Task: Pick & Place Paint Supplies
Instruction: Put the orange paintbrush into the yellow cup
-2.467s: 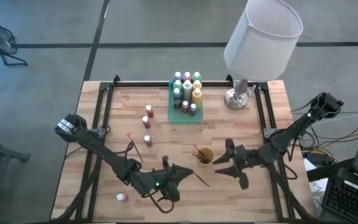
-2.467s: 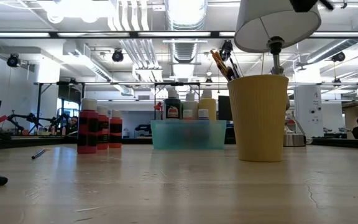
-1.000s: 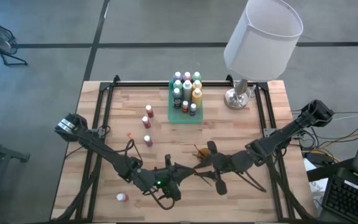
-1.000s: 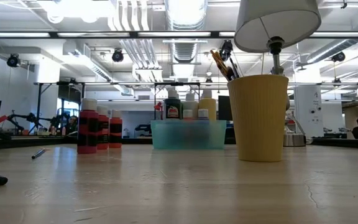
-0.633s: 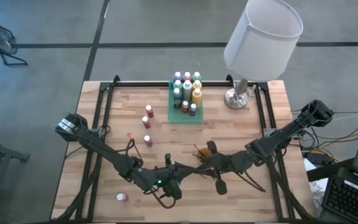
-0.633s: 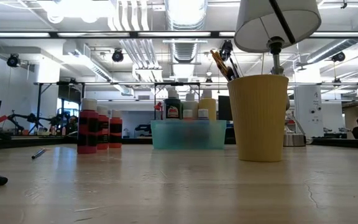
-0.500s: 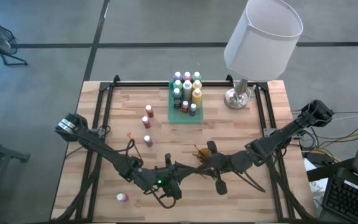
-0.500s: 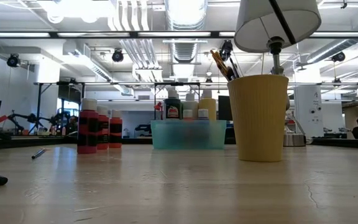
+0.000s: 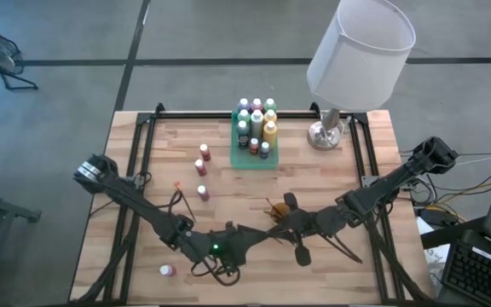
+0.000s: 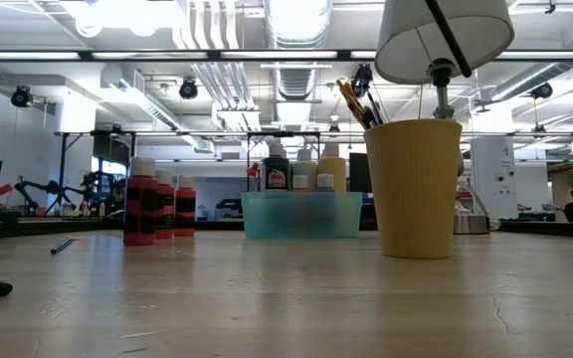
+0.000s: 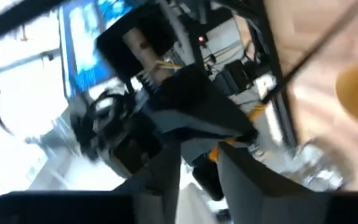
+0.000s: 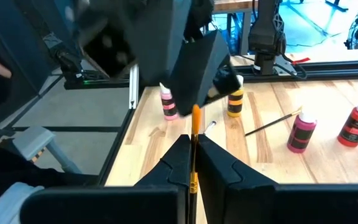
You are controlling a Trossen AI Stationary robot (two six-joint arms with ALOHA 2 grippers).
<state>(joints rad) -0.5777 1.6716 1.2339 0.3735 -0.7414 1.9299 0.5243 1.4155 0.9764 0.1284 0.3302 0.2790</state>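
We saw the right gripper (image 12: pixel 192 163) clamped on an orange-tipped paintbrush (image 12: pixel 195 134), the left gripper (image 9: pixel 247 234) just opposite, its jaws parting. We judged the left should clear fully before the right carries the brush to the cup (image 9: pixel 281 212) nearby.

on the table (image 9: pixel 356 162), the tray (image 9: pixel 237 159) with bottles (image 9: pixel 257 119) in it sits at the back, the lamp (image 9: pixel 326 132) to its right, three bottles (image 9: pixel 201 169) to its left, and the cup (image 9: pixel 280 211) nearer the front.
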